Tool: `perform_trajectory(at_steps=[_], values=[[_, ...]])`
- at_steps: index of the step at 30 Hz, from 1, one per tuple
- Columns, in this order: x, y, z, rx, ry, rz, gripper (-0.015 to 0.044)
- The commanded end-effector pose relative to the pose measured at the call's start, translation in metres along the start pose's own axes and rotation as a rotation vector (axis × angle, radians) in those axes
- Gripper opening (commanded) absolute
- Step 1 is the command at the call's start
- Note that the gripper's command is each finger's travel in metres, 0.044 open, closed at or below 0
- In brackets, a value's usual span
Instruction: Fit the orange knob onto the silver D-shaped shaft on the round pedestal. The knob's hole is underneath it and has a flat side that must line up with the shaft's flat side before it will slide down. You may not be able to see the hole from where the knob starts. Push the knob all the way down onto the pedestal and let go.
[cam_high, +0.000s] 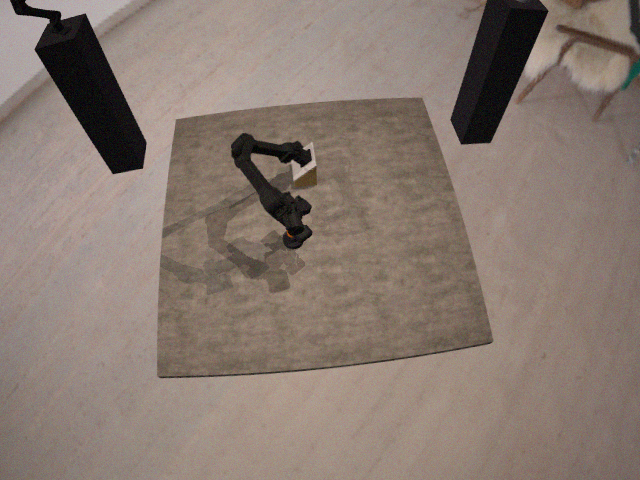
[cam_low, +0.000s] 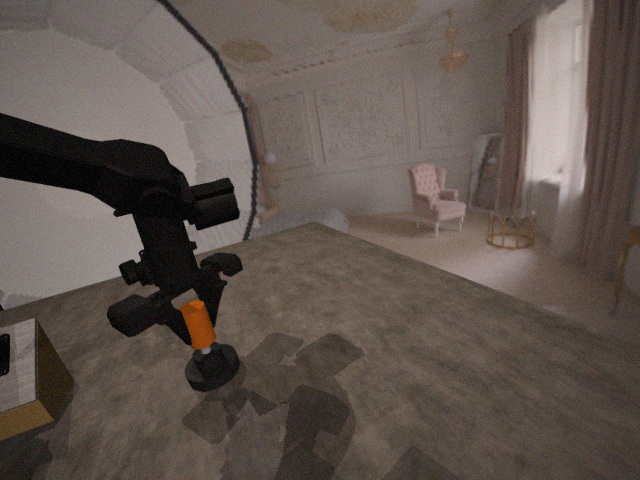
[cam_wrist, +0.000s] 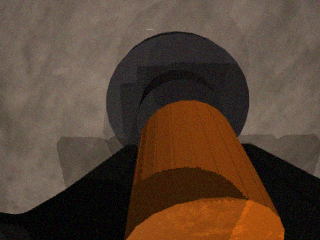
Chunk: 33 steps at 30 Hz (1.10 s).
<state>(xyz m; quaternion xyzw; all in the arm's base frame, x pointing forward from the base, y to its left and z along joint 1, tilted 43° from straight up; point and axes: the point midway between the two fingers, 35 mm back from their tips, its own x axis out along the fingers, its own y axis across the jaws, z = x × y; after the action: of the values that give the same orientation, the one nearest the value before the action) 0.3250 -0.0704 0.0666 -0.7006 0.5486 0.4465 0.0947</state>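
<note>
Arm (cam_high: 258, 178) (cam_low: 56, 155) is bent at the elbow, reaching out from its wedge-shaped mount (cam_high: 305, 178) (cam_low: 54, 379). In the top view the upper link runs from the mount to the elbow, then the forearm doubles back over the table (cam_high: 330, 304) (cam_low: 413, 330) to the round pedestal. In the exterior view the forearm comes in from the left edge, the wrist bends, and the gripper (cam_low: 199, 328) (cam_wrist: 188, 155) points down with a slight tilt. Fingers closed on the orange knob (cam_high: 290, 234) (cam_low: 199, 325) (cam_wrist: 200, 155), one on each side of it.

Knob is over the dark round pedestal (cam_high: 292, 242) (cam_low: 211, 374) (cam_wrist: 177, 47), leaning a bit, not seated: a short piece of silver shaft (cam_low: 206, 350) shows between knob bottom and pedestal. Whether the shaft tip is in the hole, can't tell. Flat-side alignment, can't tell either; the hole is hidden underneath. Pedestal stands on the table. No readable brands, labels or writing.
</note>
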Motion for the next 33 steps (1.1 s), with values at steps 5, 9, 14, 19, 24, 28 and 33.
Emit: perform_trajectory(at_steps=[5, 9, 14, 19, 24, 28, 33], values=[[0.0013, 0.0008, 0.0009, -0.018, 0.004, 0.000, 0.0000], [0.0011, 0.0019, 0.0020, -0.018, 0.004, 0.000, 0.0000], [0.0022, 0.0019, 0.0021, -0.018, 0.004, 0.000, 0.0000], [0.0032, 0.0011, 0.0011, -0.018, 0.004, 0.000, 0.0000], [0.0035, 0.0009, 0.0009, -0.018, 0.004, 0.000, 0.0000], [0.0037, 0.0009, 0.0009, -0.018, 0.004, 0.000, 0.0000], [0.0039, 0.0009, 0.0009, -0.032, 0.004, 0.000, 0.0000]])
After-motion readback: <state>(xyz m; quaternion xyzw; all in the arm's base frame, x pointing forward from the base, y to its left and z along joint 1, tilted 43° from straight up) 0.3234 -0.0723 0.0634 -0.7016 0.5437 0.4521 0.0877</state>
